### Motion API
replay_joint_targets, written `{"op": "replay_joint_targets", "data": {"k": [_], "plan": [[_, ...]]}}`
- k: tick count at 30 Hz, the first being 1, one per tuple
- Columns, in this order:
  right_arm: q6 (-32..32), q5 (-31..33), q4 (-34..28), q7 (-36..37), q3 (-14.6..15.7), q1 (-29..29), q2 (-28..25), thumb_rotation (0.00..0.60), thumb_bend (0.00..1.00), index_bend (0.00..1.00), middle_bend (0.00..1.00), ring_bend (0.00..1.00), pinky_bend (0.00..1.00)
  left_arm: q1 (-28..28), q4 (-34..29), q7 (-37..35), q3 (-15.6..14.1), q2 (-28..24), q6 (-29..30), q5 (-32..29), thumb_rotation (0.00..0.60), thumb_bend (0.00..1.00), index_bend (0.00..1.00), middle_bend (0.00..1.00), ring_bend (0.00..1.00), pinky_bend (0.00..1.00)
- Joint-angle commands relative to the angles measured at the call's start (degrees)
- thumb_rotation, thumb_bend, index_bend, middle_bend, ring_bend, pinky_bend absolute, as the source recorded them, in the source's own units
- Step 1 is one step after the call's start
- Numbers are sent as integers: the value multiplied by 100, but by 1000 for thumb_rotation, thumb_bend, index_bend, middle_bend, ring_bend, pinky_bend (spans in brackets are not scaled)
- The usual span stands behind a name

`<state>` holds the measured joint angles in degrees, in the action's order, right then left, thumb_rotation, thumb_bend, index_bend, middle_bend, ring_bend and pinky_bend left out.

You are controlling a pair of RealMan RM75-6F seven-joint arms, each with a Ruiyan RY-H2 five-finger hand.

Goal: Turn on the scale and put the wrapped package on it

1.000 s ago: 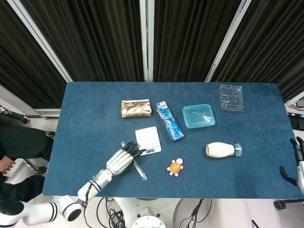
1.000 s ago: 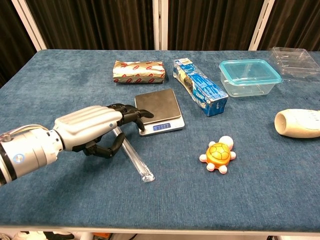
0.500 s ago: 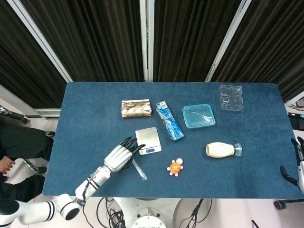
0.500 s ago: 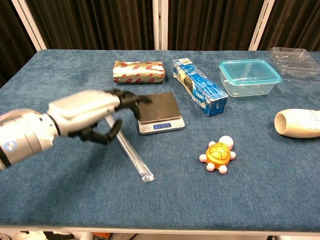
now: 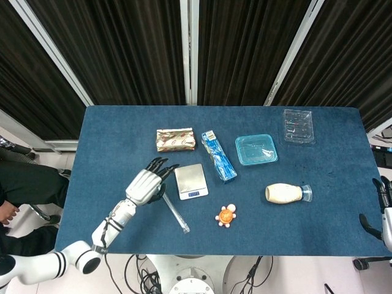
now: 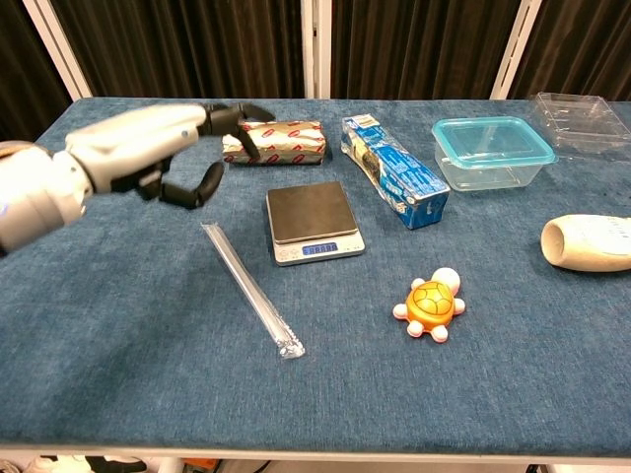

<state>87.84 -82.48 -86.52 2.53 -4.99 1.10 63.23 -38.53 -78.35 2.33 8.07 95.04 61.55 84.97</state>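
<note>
Wrapped package point(image 6: 274, 141) lies flat on the table point(image 6: 118, 374), just behind the scale point(image 6: 312, 221) and a bit to its left, not touching it, not held. Scale's platform is bare; its front display point(image 6: 317, 249) shows a blue strip w/ what look like digits, so prob. switched on, though too small to read for sure. So judged: power step likely done, pick-and-place all left to do. Left hand point(image 6: 148, 148) hovers above the table, left of the scale and just beside the package's left end, fingers apart and loosely curled, holding nothing; in chest view its dark fingertips overlap the package's near-left corner, but head view shows the hand point(image 5: 147, 184) apart from it, so no contact. Right hand point(image 5: 384, 211) sits well right of the scale, off the table's edge, only partly in frame; can't tell if its fingers are spread or closed. Other stuff, all relative to scale: long clear-wrapped stick point(image 6: 252, 289) lying diagonally to its front-left, near but apart; blue box point(image 6: 394, 171) just to its right, angled; teal-rimmed container point(image 6: 490, 151) further right and back; clear tray point(image 6: 584, 113) beyond that; toy turtle point(image 6: 430, 304) front-right; cream bottle point(image 6: 590, 242) on its side far right. Path package→scale is short and nothing sits between them; the stick is the only item near the hand's side.
</note>
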Motion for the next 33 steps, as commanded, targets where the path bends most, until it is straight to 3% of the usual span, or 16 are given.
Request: {"op": "replay_joint_targets", "data": {"k": [1, 4, 7, 13, 16, 23, 30, 33], "plan": [[-1, 4, -38, -29, -7, -5, -12, 600, 217, 0, 0, 0, 0, -291, 367, -337, 384, 186, -224, -272, 600, 404, 46, 181, 0, 0], [9, 1, -85, -67, -12, -7, -22, 600, 218, 0, 0, 0, 0, -593, 876, -547, 723, 440, -462, -540, 600, 287, 37, 164, 0, 0], [12, 17, -118, -89, -22, -7, -38, 600, 218, 0, 0, 0, 0, -937, 1544, -608, 1001, 753, -778, -838, 600, 234, 33, 139, 0, 0], [-19, 97, -150, -89, -58, -12, -83, 600, 218, 0, 0, 0, 0, -1590, 2936, -1068, 1499, 1513, -1201, -1332, 600, 209, 0, 19, 0, 0], [-54, 132, -159, -82, -71, -25, -94, 600, 219, 0, 0, 0, 0, -1950, 3703, -1327, 1678, 1879, -1352, -1450, 600, 207, 0, 9, 0, 0], [-127, 209, -151, -46, -96, -48, -102, 600, 218, 0, 0, 0, 0, -2505, 5090, -1626, 1618, 2334, -2249, -1594, 600, 168, 0, 30, 0, 0], [-176, 274, -120, -8, -114, -56, -118, 600, 219, 0, 0, 0, 0, -2681, 5780, -1821, 1462, 2569, -2921, -1645, 600, 93, 5, 56, 0, 0], [-169, 268, -140, -16, -104, -45, -140, 600, 219, 0, 0, 0, 0, -2794, 6154, -1716, 1296, 2666, -3119, -1531, 600, 93, 72, 82, 0, 0]]}}
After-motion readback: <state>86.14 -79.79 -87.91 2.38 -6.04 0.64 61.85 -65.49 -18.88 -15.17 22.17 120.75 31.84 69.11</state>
